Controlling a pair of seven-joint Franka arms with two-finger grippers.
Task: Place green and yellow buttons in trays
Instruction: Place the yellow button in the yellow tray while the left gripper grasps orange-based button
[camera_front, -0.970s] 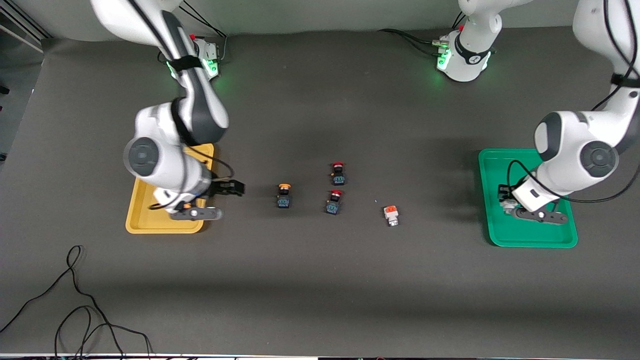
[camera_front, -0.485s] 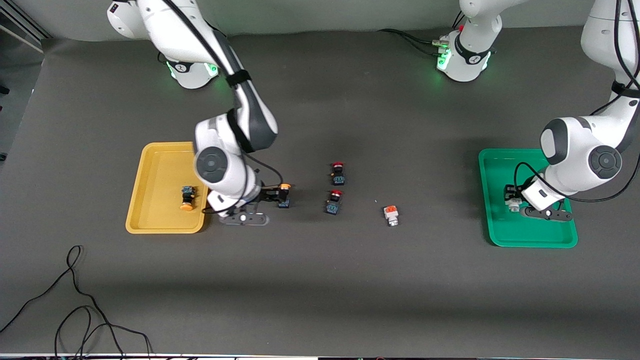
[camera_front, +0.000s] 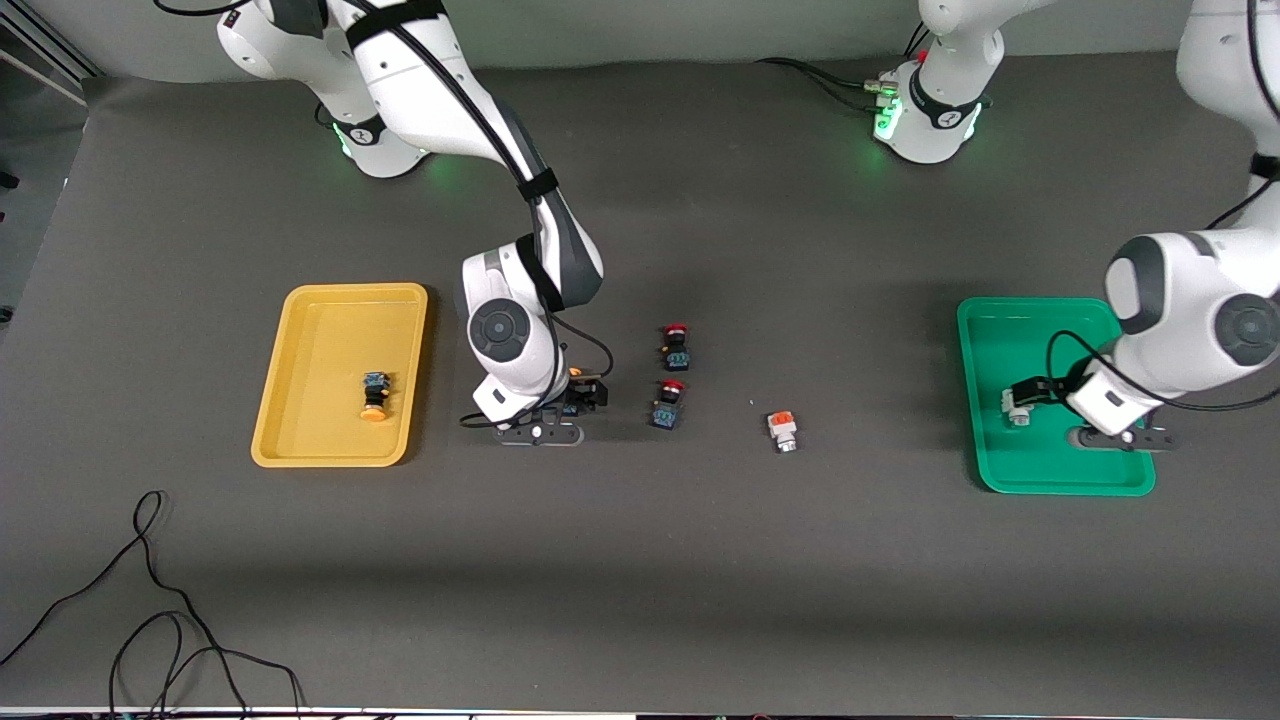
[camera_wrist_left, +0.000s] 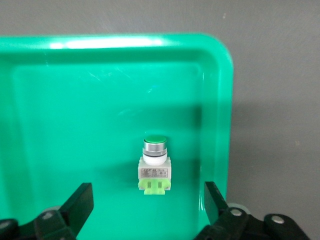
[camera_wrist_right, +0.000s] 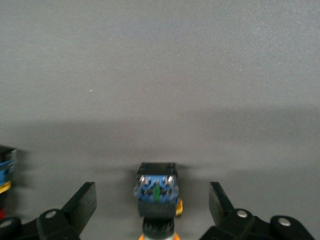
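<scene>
- Since the earlier moment the right arm has moved away from the yellow tray toward the middle of the table, and the right gripper is now down at the second yellow button. Its fingers are spread wide, one on each side of this button, not touching it.
- The left arm has drawn back a little toward its own end of the table. The left gripper hangs over the green tray with fingers apart and holding nothing.
- The yellow tray holds one yellow button, lying on its side.
- The green tray holds the green button, which lies near the rim on the side toward the middle of the table.
- Two red buttons stand on the table beside the right gripper, one nearer to the front camera than the other.
- An orange-capped white button lies between the red buttons and the green tray.
</scene>
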